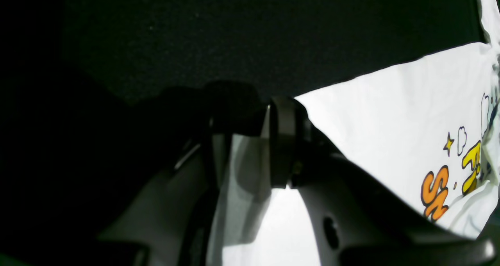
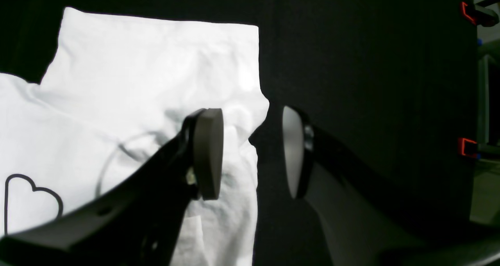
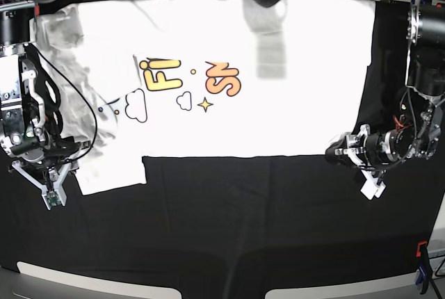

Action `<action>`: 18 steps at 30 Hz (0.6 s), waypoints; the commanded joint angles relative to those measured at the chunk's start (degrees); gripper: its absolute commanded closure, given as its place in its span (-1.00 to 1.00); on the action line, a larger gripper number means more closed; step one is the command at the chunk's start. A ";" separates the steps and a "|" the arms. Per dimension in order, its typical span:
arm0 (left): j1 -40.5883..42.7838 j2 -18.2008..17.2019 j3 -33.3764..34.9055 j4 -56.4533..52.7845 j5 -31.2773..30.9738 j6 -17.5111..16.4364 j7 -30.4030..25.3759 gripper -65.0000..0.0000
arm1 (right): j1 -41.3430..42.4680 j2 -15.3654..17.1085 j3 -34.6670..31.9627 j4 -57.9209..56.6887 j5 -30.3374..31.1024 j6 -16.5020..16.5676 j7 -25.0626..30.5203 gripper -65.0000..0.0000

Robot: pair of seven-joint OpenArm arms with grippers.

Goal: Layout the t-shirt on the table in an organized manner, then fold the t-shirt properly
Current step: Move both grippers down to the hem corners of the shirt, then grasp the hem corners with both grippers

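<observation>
Since the left gripper (image 1: pixel 250 141) sits at the hem corner of the t-shirt (image 3: pixel 278 42), white cloth runs up between its fingers in the left wrist view, so it reads as opening around the loose hem, jaws narrowly apart with fabric in the gap. Probably there to tug that edge straight. In the base view it lies low on the table (image 3: pixel 243 215), side-on at the shirt's lower corner.

The right gripper (image 2: pixel 250 152) has its jaws spread, nothing between them. One pad (image 2: pixel 207 152) is over the sleeve (image 2: pixel 156 74), the other over bare black cloth, straddling the sleeve's edge. Can't tell if it touches the fabric.

Shirt lies print-up, spread across the far half of the table, body mostly flat. The sleeve near the right arm is still rumpled. Judgement: folding begun, far side folded over part of the print. Red clamps (image 2: pixel 466 147) at the table edge.
</observation>
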 commanded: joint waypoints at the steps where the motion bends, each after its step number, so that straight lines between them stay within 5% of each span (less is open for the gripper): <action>1: -1.44 -0.81 -0.28 0.59 0.70 -0.04 -0.50 0.37 | 1.40 1.25 0.63 0.94 0.00 -0.20 0.87 0.24; 6: -1.44 -1.14 -0.28 0.59 4.31 -0.02 -0.52 -0.37 | 1.40 1.25 0.63 0.94 -0.02 -0.20 0.87 0.24; 18: 0.22 -3.91 -0.28 0.59 4.22 0.00 2.05 -0.37 | 1.40 1.25 0.63 0.94 -0.02 -0.20 0.85 0.24</action>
